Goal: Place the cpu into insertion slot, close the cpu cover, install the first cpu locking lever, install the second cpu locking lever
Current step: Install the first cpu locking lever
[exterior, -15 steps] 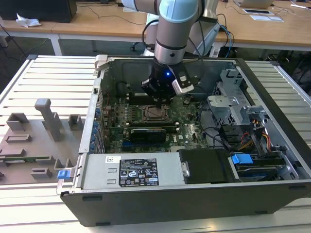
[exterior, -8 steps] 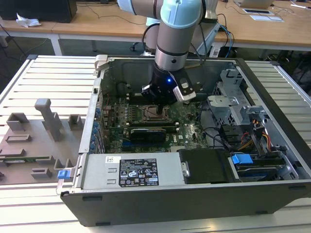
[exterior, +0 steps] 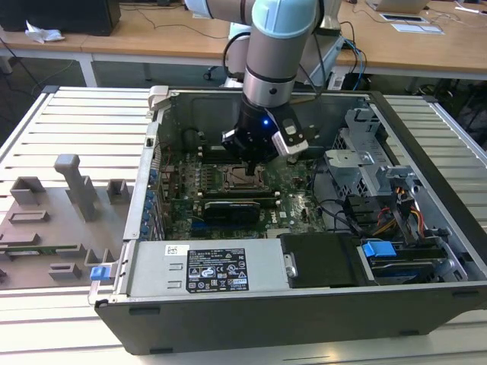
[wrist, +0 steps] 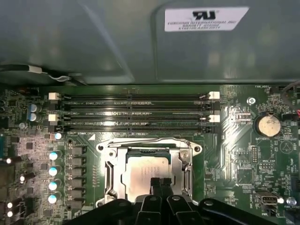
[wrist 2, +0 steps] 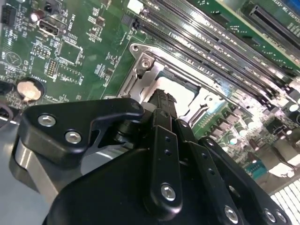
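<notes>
The cpu (wrist: 145,169), a dull silver square, lies flat in the insertion slot (exterior: 242,179) on the green motherboard. The grey cpu cover (wrist: 150,149) frames it, and the chip shows through the window; it looks lowered. Thin metal levers (wrist: 108,173) run along the socket's sides; whether they are latched I cannot tell. My gripper (wrist: 161,182) hangs directly over the near edge of the chip, its black fingers together and shut with nothing between them. In the second wrist view the gripper (wrist 2: 161,96) points down at the cpu (wrist 2: 183,96) and cover (wrist 2: 140,77).
Long black memory slots (wrist: 136,112) run beside the socket, and a coin battery (wrist: 268,125) sits nearby. The case walls (exterior: 163,114), power supply (exterior: 205,270) and drive cage (exterior: 380,175) ring the board. A grey fixture board (exterior: 53,220) lies at the exterior view's left.
</notes>
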### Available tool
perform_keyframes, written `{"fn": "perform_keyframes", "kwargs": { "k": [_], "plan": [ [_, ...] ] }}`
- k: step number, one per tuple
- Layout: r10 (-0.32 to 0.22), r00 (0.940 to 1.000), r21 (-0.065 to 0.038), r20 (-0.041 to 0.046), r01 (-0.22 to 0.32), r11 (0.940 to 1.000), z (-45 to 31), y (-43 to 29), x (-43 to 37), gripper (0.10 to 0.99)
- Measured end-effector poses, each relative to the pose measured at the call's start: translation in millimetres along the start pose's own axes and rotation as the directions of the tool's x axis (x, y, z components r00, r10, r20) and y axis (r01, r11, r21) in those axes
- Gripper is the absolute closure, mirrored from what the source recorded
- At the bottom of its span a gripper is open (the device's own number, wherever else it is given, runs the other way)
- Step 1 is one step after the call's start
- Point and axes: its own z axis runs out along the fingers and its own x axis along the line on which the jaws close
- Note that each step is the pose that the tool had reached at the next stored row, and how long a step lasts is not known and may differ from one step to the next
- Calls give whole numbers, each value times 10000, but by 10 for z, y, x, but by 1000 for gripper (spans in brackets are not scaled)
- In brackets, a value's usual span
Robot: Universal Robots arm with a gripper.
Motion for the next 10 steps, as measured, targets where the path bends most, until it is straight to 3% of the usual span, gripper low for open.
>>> {"fn": "perform_keyframes", "kwargs": {
  "k": [2,6,10],
  "plan": [
    [0,10000,0,0,0,10000,-44,2,2,980],
    [-1,10000,1,0,1,10000,-292,15,15,980],
    [-2,10000,2,0,2,10000,-473,25,24,980]
  ]
}}
